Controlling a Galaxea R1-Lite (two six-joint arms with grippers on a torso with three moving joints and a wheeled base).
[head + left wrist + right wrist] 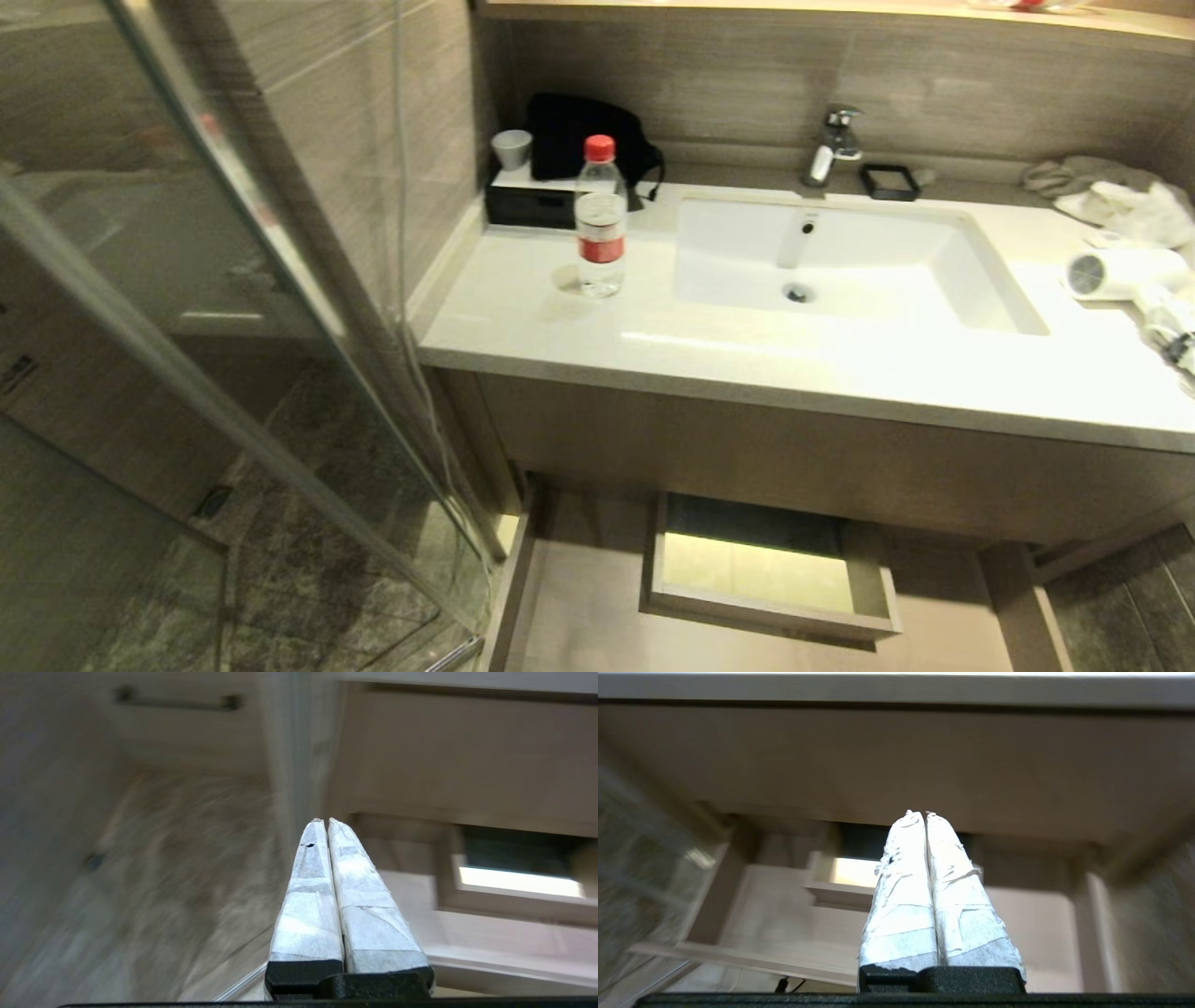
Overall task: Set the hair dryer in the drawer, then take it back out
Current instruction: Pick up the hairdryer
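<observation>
Two risks stand out. Both pincers, left pincer [325, 822] and right pincer [919, 813], are pressed together and empty, low before the open drawer [775, 611]. Well above them, the hair dryer [1116, 273] lies on the table [747, 359], its cord near the edge: a snag could drag it off.

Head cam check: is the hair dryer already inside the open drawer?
No, the hair dryer lies on the countertop right of the sink, while the drawer below stands pulled out without it.
</observation>
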